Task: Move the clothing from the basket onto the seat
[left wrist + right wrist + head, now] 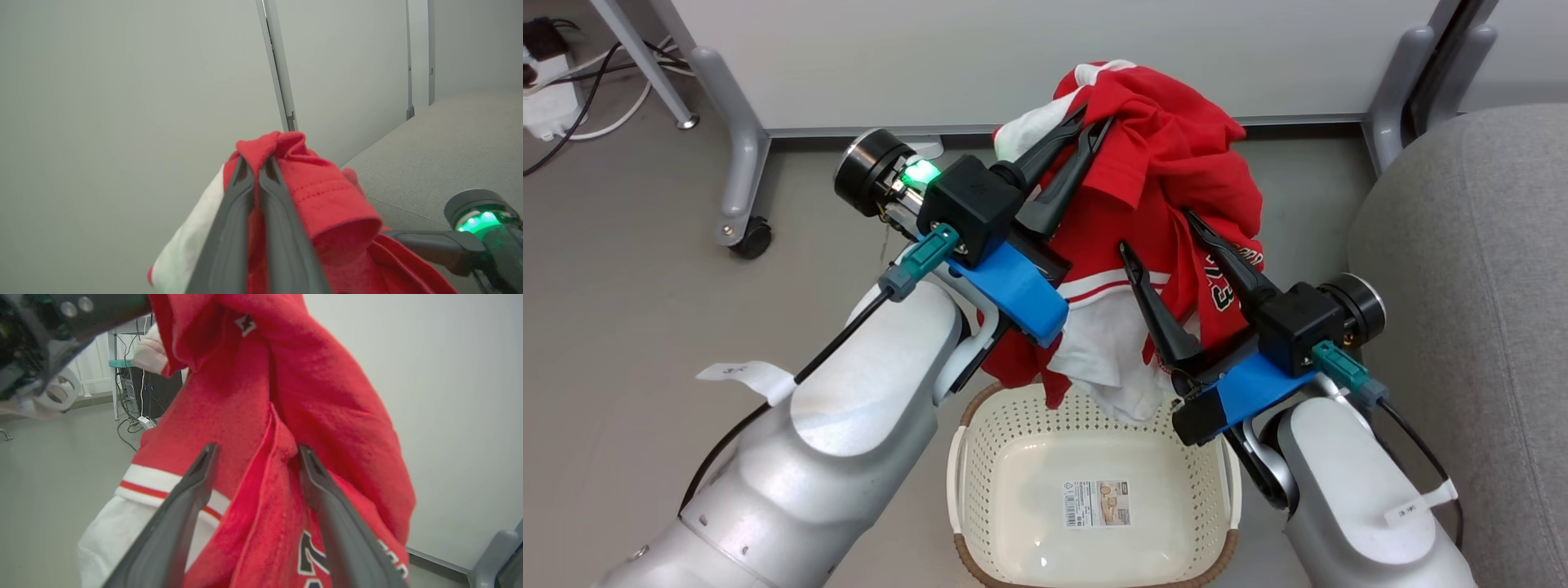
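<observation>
The basket [957,482] sits low in my head view between both forearms, and its smooth cream floor carries a printed label [1098,503]. The jersey [1168,155] is out of it, hanging bunched in the air above the far rim. Its lowest white fold overlaps that rim, though I cannot tell whether it touches. My left gripper [1094,118] has its jaws pressed together on a red fold at the top of the bundle; the left wrist view shows the left gripper [255,160] with cloth [327,192] pinched at its tips. My right gripper [1156,230] is lower, jaws spread. In its wrist view a red ridge of the jersey [245,396] lies between the fingers of the right gripper [258,448] without being squeezed. The black-and-white number is half buried in folds, so I read only part of it. The basket's near edge is cut off by the frame, as is most of the seat [1470,286] at my right. The basket's walls are perforated plastic under a brown woven-look rim, and the seat is grey, rounded, finely textured fabric.
</observation>
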### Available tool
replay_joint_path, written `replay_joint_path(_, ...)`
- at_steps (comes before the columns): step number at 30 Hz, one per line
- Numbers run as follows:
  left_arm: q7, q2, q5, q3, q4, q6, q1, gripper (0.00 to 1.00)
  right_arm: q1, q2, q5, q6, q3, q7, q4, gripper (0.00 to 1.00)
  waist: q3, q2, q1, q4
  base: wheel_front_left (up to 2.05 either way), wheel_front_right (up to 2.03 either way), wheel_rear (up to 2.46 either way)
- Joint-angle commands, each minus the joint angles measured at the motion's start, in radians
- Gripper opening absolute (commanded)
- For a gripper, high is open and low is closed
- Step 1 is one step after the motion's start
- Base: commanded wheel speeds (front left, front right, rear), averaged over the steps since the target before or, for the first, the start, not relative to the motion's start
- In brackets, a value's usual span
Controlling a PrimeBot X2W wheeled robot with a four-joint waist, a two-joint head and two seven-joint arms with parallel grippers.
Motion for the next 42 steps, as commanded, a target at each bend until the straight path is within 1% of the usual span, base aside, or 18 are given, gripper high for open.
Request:
replay_joint_path(1, -0.007, -0.004, 0.007, -0.002, -0.008, 0.001, -0.02, 0.0, -0.022, -0.004, 0.007, 0.0, 0.0, -0.003, 0.013, 1.0, 0.002, -0.0001, 0.0, 0.006, 0.0, 0.0, 0.0)
replay_joint_path(16, -0.011, -0.029, 0.011, -0.039, -0.052, -0.006, -0.033, 0.0, -0.105, -0.004, 0.115, 0.0, 0.065, -0.003, 0.134, 1.0, 0.001, -0.0001, 0.0, 0.038, 0.0, 0.0, 0.0)
replay_joint_path(17, -0.011, -0.029, 0.01, -0.04, -0.053, -0.006, -0.033, 0.0, -0.108, -0.004, 0.121, 0.0, 0.069, -0.003, 0.139, 0.0, 0.001, -0.0001, 0.0, 0.038, 0.0, 0.0, 0.0)
replay_joint_path(27, -0.013, -0.017, 0.007, -0.035, -0.054, -0.001, -0.03, 0.0, -0.112, -0.004, 0.138, 0.0, 0.084, -0.003, 0.135, 0.0, 0.004, -0.0001, 0.0, 0.03, 0.0, 0.0, 0.0)
replay_joint_path(42, -0.013, -0.015, 0.004, -0.038, -0.042, 0.0, -0.026, 0.0, -0.097, -0.004, 0.144, 0.0, 0.093, -0.003, 0.126, 0.0, -0.001, -0.0001, 0.0, 0.026, 0.0, 0.0, 0.0)
